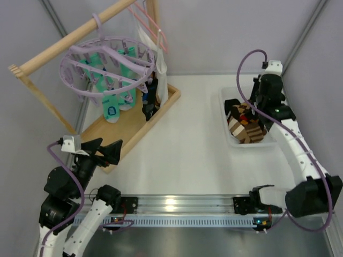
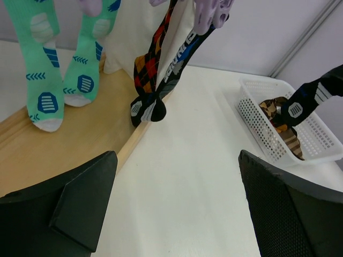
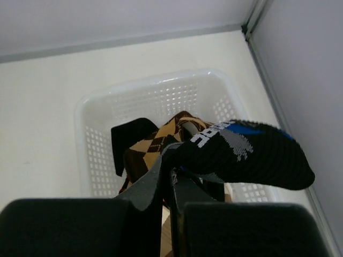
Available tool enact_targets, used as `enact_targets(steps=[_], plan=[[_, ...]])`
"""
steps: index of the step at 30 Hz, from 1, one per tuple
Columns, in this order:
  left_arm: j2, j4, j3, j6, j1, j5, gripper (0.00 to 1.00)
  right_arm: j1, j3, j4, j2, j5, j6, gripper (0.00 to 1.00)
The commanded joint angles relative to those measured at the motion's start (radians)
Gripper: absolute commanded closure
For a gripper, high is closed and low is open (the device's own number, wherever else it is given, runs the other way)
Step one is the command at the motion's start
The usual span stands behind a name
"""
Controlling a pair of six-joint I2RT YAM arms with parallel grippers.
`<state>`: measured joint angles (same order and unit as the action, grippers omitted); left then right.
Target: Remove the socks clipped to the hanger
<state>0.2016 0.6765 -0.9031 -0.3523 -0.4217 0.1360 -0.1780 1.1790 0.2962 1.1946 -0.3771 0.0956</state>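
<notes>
Getting cut off at the top edge of the left wrist view: lavender plastic hanger, only a few clips showing. Appearing whole only in the top view, upper left, as a round ring with crossbars, hooking over a wooden rail. Dangling from it at upper left of the wrist view: mint-green socks, cuffs running out of frame, round blue-white marks facing the camera. Hanging just beside each other at top centre: diamond-patterned sock and lettered black sock, toes touching. Merging into one dark clump in the top view, hard to separate there. Draping behind them: white cloth, partly covered. Lying underneath: flat wooden tray. Pressing together at lower centre of the right wrist view: right gripper, pinching a black knit sock, ribbed, with a grey-white-blue mark, jutting out to the right over a white perforated plastic basket. Lying in the basket: brown diamond socks, partly hidden behind the fingers. Being masked by its own arm and cable in the top view, so grip unreadable there. Spreading wide along the bottom edge of the left wrist view: left gripper, dark blurred pads, holding nothing, well apart from the hanger.
</notes>
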Motion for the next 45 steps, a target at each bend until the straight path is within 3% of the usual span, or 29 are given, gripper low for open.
enact_targets(steps=[1, 6, 11, 13, 15, 16, 17, 20, 25, 29, 32, 33, 34, 38, 43, 45], plan=[[-0.033, -0.009, 0.036, 0.01, -0.002, 0.031, 0.02, 0.015, 0.061, -0.011, 0.104, 0.069, -0.021, 1.0], [-0.034, -0.008, 0.044, 0.006, -0.002, 0.019, 0.02, 0.135, -0.041, -0.129, 0.316, 0.406, 0.154, 1.0], [-0.045, -0.009, 0.049, 0.003, -0.002, 0.019, 0.02, 0.244, -0.102, -0.23, 0.457, 0.527, 0.24, 1.0], [-0.056, -0.009, 0.049, 0.001, -0.002, 0.022, 0.02, 0.255, -0.108, -0.232, 0.456, 0.529, 0.251, 1.0], [-0.064, -0.009, 0.052, -0.002, -0.002, 0.027, 0.02, 0.259, -0.108, -0.224, 0.415, 0.529, 0.247, 0.94], [-0.064, -0.009, 0.052, -0.002, -0.002, 0.027, 0.02, 0.259, -0.108, -0.215, 0.393, 0.527, 0.245, 0.9], [-0.061, -0.009, 0.052, -0.002, 0.0, 0.027, 0.02, 0.261, -0.099, -0.203, 0.343, 0.521, 0.247, 0.66], [-0.056, -0.009, 0.052, -0.001, -0.002, 0.024, 0.02, 0.262, -0.069, -0.138, 0.237, 0.477, 0.236, 0.29], [-0.082, -0.009, 0.052, -0.01, 0.0, 0.072, 0.02, 0.256, -0.059, -0.066, 0.073, 0.406, 0.205, 0.23], [-0.105, -0.009, 0.053, -0.019, 0.0, 0.106, 0.02, 0.178, -0.077, -0.09, -0.016, 0.452, 0.165, 0.13], [-0.103, -0.009, 0.053, -0.017, 0.0, 0.099, 0.02, 0.008, -0.158, -0.318, -0.023, 0.789, 0.083, 0.11], [-0.103, -0.009, 0.055, -0.016, 0.0, 0.096, 0.02, -0.062, -0.176, -0.448, -0.012, 0.977, 0.047, 0.1], [-0.1, -0.009, 0.055, -0.014, 0.0, 0.093, 0.02, -0.096, -0.186, -0.5, 0.005, 1.032, 0.036, 0.09], [-0.097, -0.008, 0.055, -0.01, 0.0, 0.077, 0.02, -0.283, -0.153, -0.632, 0.161, 1.054, -0.06, 0.09], [-0.091, -0.009, 0.058, -0.007, 0.0, 0.067, 0.02, -0.322, -0.018, -0.875, 0.44, 1.136, 0.042, 0.07], [-0.088, -0.008, 0.058, -0.005, -0.002, 0.059, 0.02, -0.336, 0.04, -0.897, 0.515, 1.182, 0.067, 0.07]])
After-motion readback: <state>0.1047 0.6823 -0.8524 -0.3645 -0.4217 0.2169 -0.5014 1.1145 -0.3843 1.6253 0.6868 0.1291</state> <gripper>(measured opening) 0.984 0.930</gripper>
